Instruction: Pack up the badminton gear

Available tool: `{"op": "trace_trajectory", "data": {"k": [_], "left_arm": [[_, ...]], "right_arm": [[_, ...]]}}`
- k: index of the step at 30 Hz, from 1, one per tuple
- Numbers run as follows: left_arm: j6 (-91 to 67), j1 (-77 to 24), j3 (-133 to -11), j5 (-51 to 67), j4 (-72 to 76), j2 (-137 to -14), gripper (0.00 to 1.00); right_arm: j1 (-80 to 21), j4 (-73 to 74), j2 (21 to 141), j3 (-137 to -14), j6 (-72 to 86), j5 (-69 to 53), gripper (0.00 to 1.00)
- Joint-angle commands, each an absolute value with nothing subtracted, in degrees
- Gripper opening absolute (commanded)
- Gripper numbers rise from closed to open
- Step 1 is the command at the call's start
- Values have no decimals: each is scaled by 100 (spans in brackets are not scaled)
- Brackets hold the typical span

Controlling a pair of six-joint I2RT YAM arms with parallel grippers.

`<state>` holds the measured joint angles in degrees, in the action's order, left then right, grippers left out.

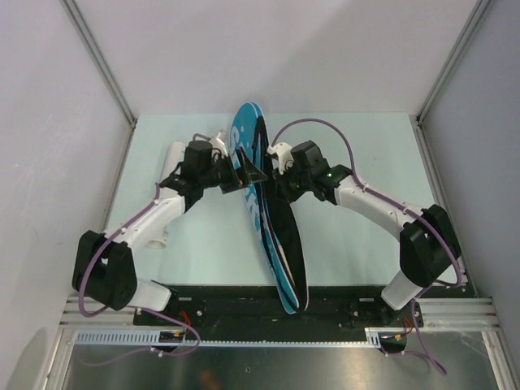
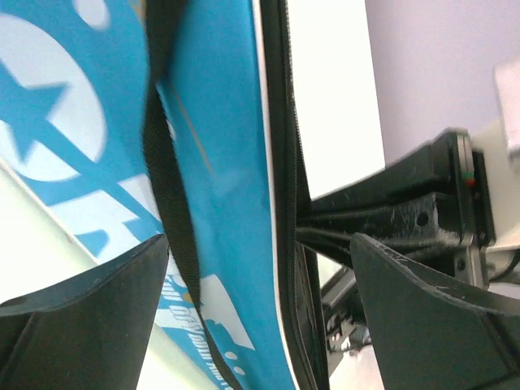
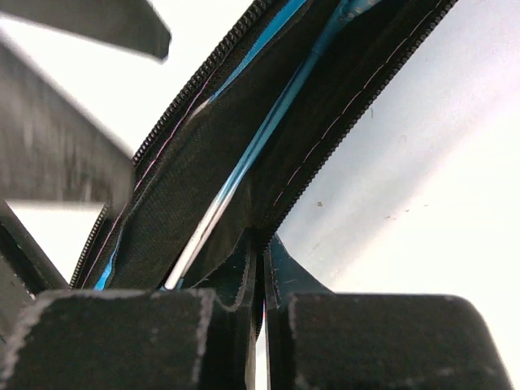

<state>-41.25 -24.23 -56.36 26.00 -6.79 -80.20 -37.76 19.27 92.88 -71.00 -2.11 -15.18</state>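
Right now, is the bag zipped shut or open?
Open, at least where the right wrist camera looks: the bag's two zipper rows lie apart, and what looks like a blue-and-white racket shaft shows in the gap.

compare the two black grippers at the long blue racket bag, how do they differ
The left gripper is open, fingers wide astride the long blue racket bag; the right gripper is shut, pinching its black zipped edge. Left faces its printed blue side, right its black zipped opening. Both meet it at one spot.
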Motion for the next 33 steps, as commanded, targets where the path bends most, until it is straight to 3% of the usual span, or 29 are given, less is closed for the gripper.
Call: {"op": "trace_trajectory", "data": {"k": [1,4,9,15,22,33], "left_arm": [[-4271,-2048,-6300,2410,-799,-7919,98],[-4280,-1925,-6722,2119,-975,-8041,97],[-4263,-1680,-7417,1793,-1037,-8525,85],[-4289,-1257,-8778,1461,-1967,-9404,92],[-3938,-1064,-8938,371,-2549,-9351,98],[-4140,-914,-10089,905,-2663,-10450,98]], "right_arm": [[-3788,2223,9228,-7769,-1045,-1406,0],[-3797,2416,9299,-8067,-1388,-1459,0],[-3771,2821,9579,-8533,-1871,-1486,0],[-3542,3024,9677,-8719,-1934,-1968,0],[-3437,3102,9738,-8719,-1977,-2127,0],[-3472,3164,9809,-8771,-1960,-2180,0]]}}
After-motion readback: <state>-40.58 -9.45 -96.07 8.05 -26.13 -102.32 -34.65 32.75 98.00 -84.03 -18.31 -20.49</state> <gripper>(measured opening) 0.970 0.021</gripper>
